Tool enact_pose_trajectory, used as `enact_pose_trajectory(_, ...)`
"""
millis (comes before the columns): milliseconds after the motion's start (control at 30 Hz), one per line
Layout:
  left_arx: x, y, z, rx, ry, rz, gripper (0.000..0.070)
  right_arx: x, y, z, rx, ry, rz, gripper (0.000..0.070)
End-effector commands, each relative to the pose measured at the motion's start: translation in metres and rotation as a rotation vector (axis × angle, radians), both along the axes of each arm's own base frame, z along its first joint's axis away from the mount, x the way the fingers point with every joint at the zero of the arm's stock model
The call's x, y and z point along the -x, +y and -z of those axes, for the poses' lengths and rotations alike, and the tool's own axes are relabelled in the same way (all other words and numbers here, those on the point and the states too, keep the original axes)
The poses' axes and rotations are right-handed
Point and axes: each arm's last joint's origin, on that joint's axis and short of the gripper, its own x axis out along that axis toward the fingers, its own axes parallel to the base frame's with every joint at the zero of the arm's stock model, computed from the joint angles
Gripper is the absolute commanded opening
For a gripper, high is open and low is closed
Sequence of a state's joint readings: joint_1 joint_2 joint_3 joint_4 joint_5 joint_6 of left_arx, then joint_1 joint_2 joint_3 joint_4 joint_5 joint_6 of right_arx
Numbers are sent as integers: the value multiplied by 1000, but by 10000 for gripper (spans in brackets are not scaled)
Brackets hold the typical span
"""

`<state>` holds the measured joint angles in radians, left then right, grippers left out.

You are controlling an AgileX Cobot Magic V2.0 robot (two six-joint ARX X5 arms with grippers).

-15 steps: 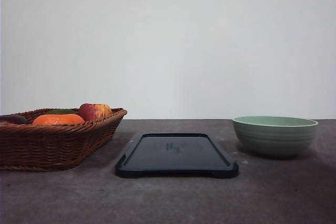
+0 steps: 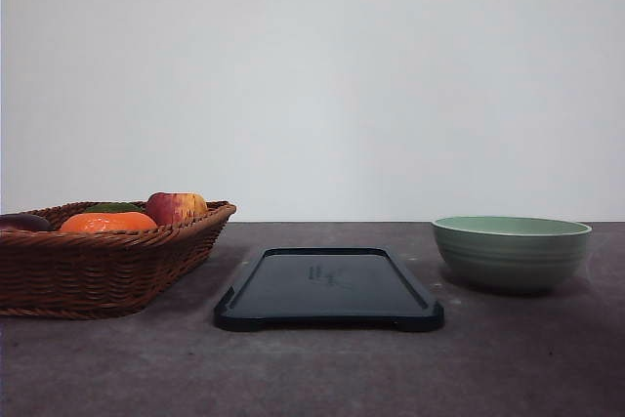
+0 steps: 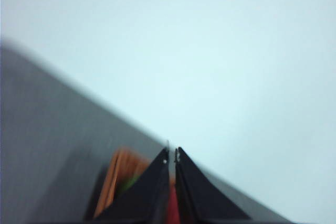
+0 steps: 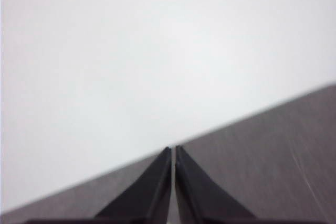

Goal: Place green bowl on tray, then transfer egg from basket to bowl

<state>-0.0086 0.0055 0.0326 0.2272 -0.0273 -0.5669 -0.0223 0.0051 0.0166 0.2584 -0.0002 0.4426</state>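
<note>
Nothing on the table (image 2: 322, 368) has shifted since half a second ago. Centre stands the tray (image 2: 328, 288), bare; the green bowl (image 2: 512, 252) sits right of it, apart, and the basket (image 2: 98, 259), cut off by the frame's left edge, holds fruit that hides any egg. Blurred wrist views show the left gripper (image 3: 171, 156) and right gripper (image 4: 172, 151) pressed together, holding nothing.

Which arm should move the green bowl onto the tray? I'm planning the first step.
Right, probably. The green bowl sits on the table right of the tray, on the right arm's side; the basket is at far left. The right claw is shut and empty.
</note>
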Motion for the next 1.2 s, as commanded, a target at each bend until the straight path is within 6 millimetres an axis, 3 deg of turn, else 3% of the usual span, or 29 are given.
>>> enact_pose_trajectory(0,2,0,-5,-193,-63,-63,9,2,0,-5,32,-34,9,3)
enact_pose_trajectory(233,6,1,-33,-231,-55,-101,9,8,0,-37,115,-66,35,3)
enact_pose_trajectory(667,-15,-1,-107,-359,290,-2,9,-14,4,-95,243,232,-115,3)
enact_pose_trajectory(933,-41,-5,-137,-473,548,184,9,-39,7,-112,347,511,-296,4)
enact_pose_trajectory(1167,-63,-8,-149,-600,762,382,9,-60,8,-120,427,751,-388,3)
